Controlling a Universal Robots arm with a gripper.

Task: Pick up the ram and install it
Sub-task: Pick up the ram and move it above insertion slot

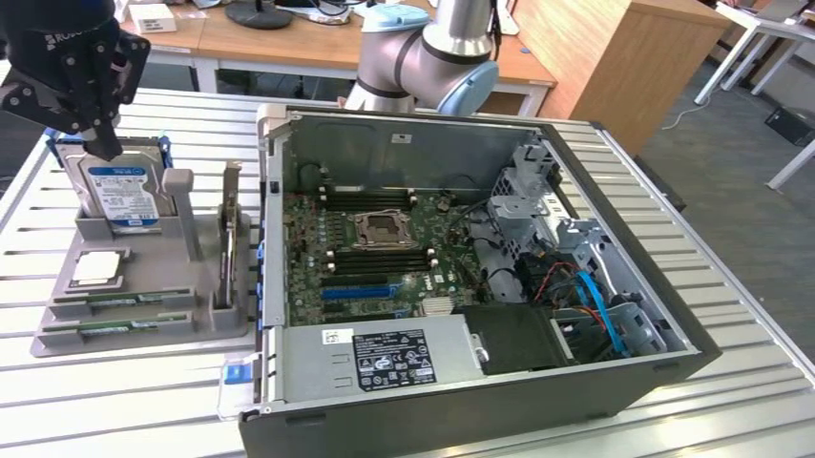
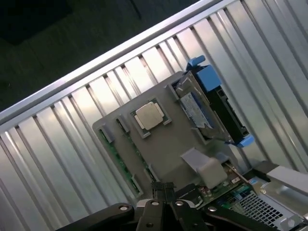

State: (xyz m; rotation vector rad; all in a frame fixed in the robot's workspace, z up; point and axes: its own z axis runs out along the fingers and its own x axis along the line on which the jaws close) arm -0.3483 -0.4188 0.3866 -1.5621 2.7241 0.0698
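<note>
Two ram sticks lie in slots at the front of a grey holder tray (image 1: 210, 320): one ram (image 1: 117, 301) sits behind the other ram (image 1: 109, 328). In the wrist view a ram stick (image 2: 115, 154) runs along the tray's edge. My black gripper (image 1: 105, 143) hangs high over the tray's back end, above the hard drive (image 1: 121, 191), well clear of the ram. Its fingers (image 2: 158, 192) are pressed together, shut on nothing. The open computer case (image 1: 612, 172) holds the motherboard (image 1: 334, 215) with its black memory slots (image 1: 382, 260).
The tray also carries a CPU (image 1: 98, 268) and an upright expansion card (image 1: 229, 243). The hard drive has a blue carrier (image 2: 207, 77). A power supply (image 1: 382, 358) fills the case's front. Everything rests on a ribbed metal table (image 1: 128, 410); the arm's base (image 1: 421, 67) stands behind the case.
</note>
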